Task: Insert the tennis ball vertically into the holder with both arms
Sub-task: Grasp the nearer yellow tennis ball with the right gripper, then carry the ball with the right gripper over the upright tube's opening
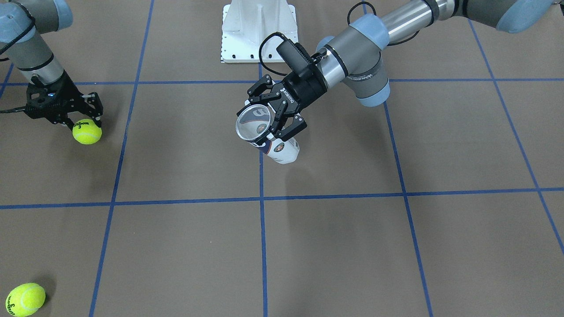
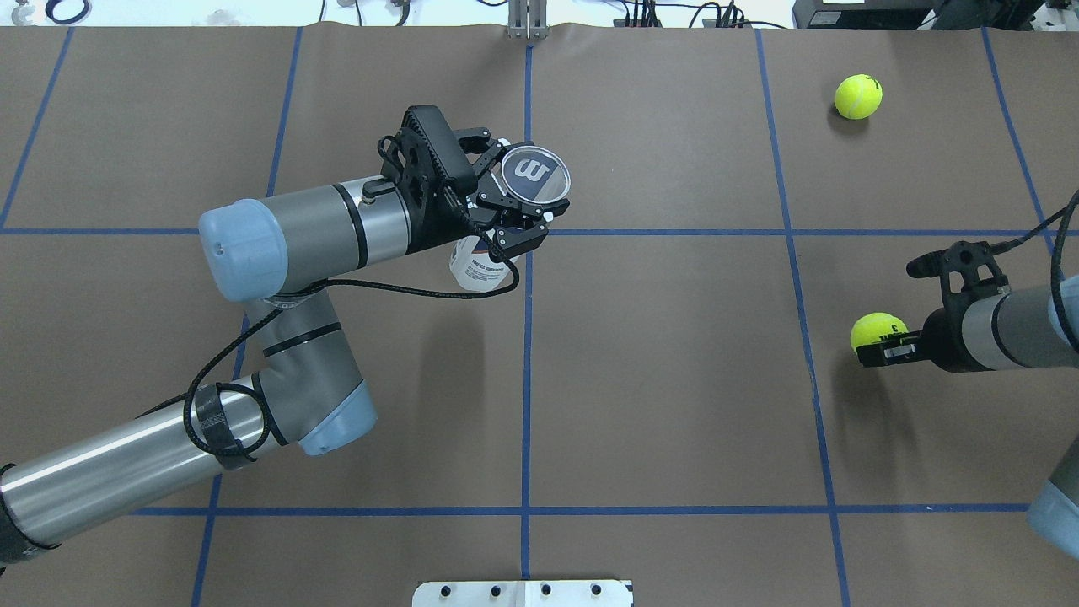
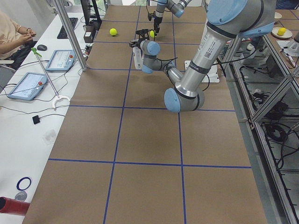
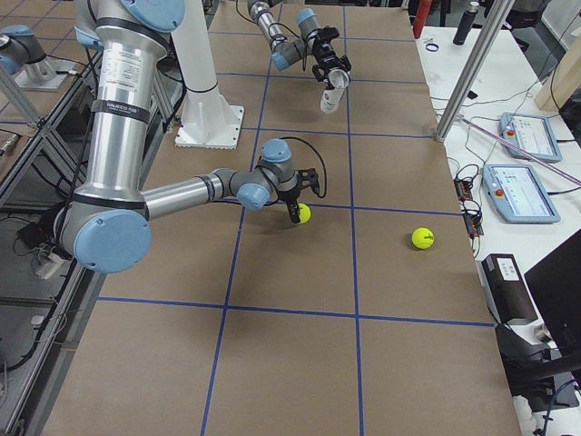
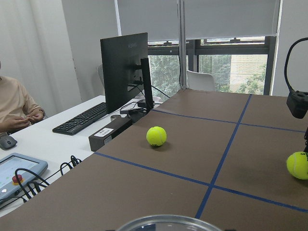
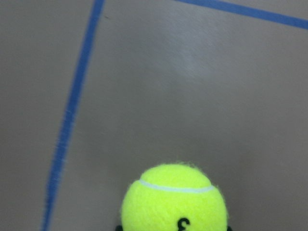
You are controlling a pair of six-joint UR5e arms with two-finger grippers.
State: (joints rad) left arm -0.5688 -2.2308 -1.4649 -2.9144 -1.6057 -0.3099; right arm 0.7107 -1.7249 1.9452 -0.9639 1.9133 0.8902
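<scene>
My left gripper (image 1: 275, 110) is shut on the holder (image 1: 282, 149), a clear can with a navy-and-white label. It holds the can tilted above the table, open mouth (image 2: 535, 173) up. The can's rim shows at the bottom of the left wrist view (image 5: 168, 222). My right gripper (image 1: 86, 121) is shut on a yellow tennis ball (image 1: 87, 131) low over the table, far from the can. The ball also shows in the overhead view (image 2: 877, 329) and fills the lower part of the right wrist view (image 6: 174, 199).
A second tennis ball (image 1: 25, 299) lies loose on the table's far side (image 2: 858, 96). The white pedestal base (image 1: 258, 31) stands at the robot's side of the table. Blue tape lines cross the brown table. An operator's desk with tablets (image 4: 526, 191) runs along the far edge.
</scene>
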